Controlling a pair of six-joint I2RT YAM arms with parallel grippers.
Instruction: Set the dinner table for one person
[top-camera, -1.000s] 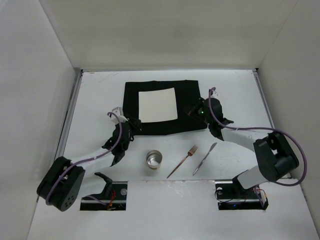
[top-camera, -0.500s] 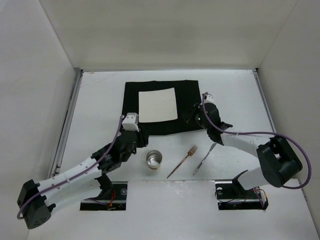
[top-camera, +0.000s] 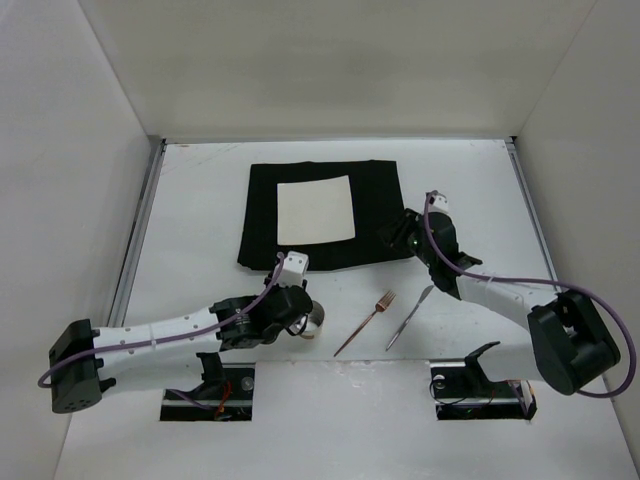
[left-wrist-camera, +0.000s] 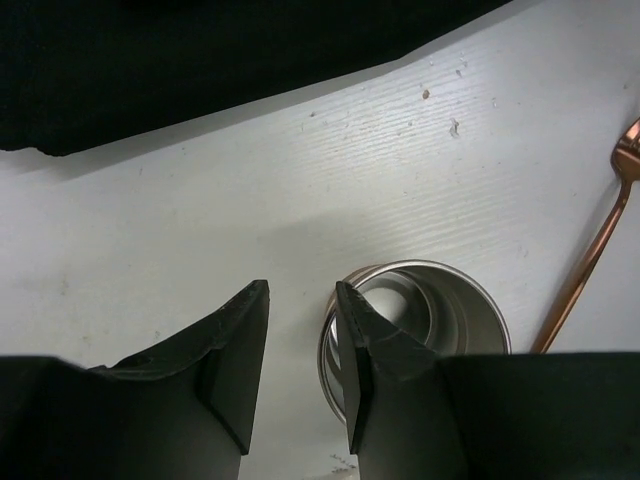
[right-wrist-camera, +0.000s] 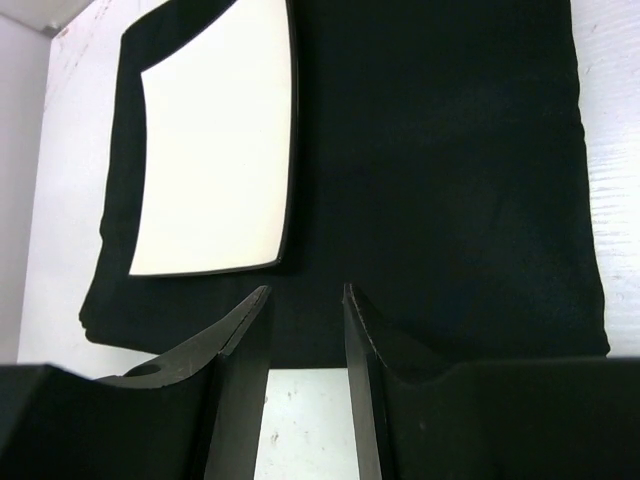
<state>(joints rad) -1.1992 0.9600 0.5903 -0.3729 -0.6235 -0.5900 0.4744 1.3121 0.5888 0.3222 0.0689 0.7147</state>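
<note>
On the dinner table (top-camera: 200, 200), fork (top-camera: 368, 320) lies between cup (left-wrist-camera: 440, 310) and knife (top-camera: 410, 316).

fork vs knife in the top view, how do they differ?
Colour: the fork is copper-toned, the knife silver. Position: the fork lies left of the knife, nearer the metal cup. Far end: the fork has tines, the knife a plain tip. Shared: both lie flat on the dinner table, slanted the same way.

Plain white walls (top-camera: 330, 70) stand on three sides, evenly lit, a metal strip (top-camera: 140, 225) edging the left.
</note>
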